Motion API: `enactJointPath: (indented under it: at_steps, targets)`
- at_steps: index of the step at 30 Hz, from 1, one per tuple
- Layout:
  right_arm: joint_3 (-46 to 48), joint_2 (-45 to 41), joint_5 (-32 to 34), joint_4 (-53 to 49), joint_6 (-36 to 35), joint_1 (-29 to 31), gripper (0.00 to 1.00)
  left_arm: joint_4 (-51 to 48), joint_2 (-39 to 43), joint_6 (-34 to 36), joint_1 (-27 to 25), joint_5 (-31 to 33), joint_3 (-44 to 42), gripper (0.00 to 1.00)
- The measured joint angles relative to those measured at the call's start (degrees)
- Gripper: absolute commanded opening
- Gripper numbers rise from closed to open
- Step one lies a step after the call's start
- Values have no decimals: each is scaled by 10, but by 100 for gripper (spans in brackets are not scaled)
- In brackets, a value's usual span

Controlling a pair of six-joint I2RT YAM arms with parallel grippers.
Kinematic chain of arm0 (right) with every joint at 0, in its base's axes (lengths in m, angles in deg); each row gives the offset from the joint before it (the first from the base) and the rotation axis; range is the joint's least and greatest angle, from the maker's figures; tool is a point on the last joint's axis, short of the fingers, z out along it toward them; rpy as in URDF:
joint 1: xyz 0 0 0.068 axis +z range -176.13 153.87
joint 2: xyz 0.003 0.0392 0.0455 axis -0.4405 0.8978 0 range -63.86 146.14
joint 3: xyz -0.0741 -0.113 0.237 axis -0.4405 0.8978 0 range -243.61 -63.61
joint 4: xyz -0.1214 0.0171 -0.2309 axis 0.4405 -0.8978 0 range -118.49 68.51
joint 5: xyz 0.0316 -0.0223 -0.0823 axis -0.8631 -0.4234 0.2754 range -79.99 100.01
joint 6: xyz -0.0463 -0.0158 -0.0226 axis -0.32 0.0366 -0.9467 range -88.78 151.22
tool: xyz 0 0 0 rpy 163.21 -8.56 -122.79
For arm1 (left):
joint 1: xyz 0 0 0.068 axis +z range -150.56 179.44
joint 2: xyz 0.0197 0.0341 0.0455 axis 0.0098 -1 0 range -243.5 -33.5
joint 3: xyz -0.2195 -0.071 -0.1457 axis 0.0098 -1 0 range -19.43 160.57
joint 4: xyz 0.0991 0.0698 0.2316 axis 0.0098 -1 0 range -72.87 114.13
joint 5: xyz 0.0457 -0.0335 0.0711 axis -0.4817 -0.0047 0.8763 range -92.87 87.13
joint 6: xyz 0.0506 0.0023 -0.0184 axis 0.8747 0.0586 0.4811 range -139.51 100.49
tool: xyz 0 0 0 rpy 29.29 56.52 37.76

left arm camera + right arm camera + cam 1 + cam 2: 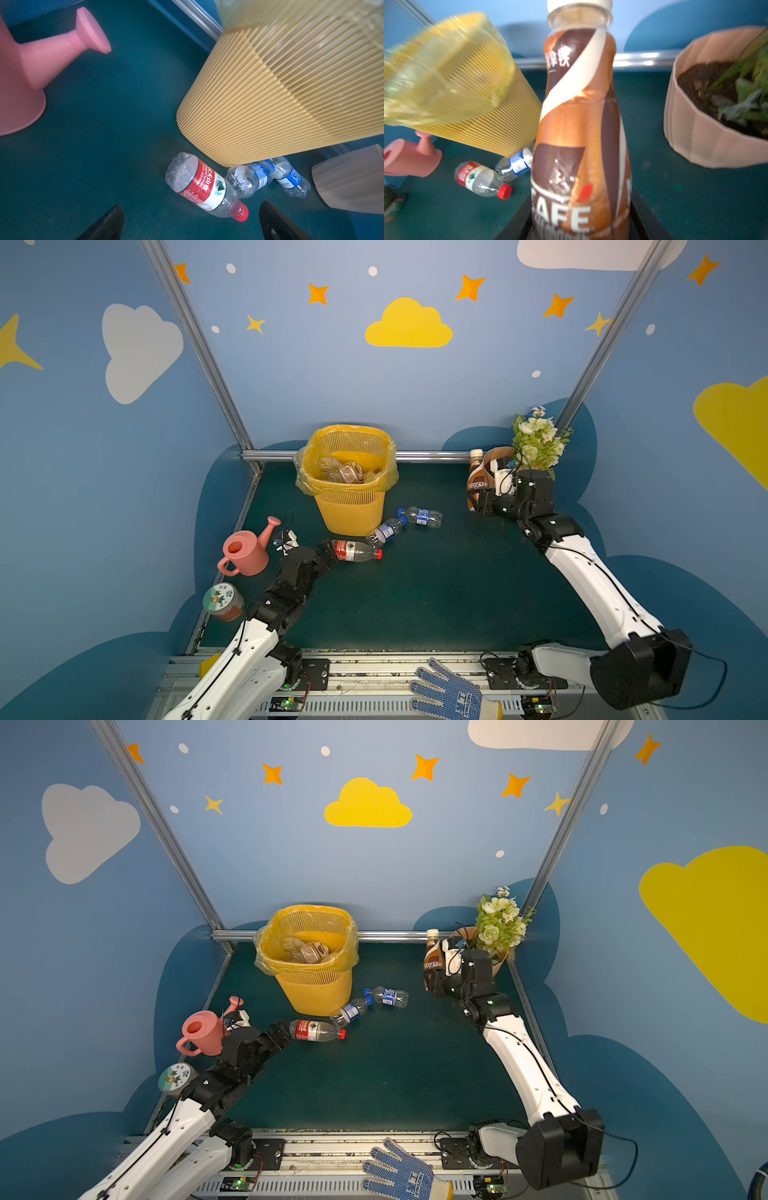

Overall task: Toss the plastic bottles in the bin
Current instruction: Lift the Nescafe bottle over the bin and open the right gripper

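Bottle: coffee bottle (476, 481), three o'clock of bin (349, 510), clamped in my right end effector (581, 226).
Left end effector (329, 552): mine, spread wide.

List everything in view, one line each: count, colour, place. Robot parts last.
bin: one, yellow, back centre.
bottles in bin: several, clear, crumpled.
red-label bottle: one, clear, lying before bin.
blue-label bottles: two, clear, lying at bin's base.
coffee bottle: one, brown, upright, back right.
watering can: one, pink, left.
flower pot: one, peach, back right corner.
jar: one, green-white lid, left edge.
glove: one, blue-dotted, front edge.
left gripper: one, black, open by red-label bottle.
right gripper: one, black, shut on coffee bottle.
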Motion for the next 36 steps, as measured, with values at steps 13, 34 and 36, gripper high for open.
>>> enactJointPath:
  at_steps: [13, 34, 36]
  targets:
    - [-85, 3, -113, 228, 157, 42, 45, -3, -3, -16, 6, -13, -11, 100]
    - [-564, 391, -101, -92, 44, 209, 96, -72, 35, -116, 2, -28, -11, 100]
    - [-515, 325, -84, -78, 37, 200, 95, -79, 49, -141, -5, -23, -11, 100]
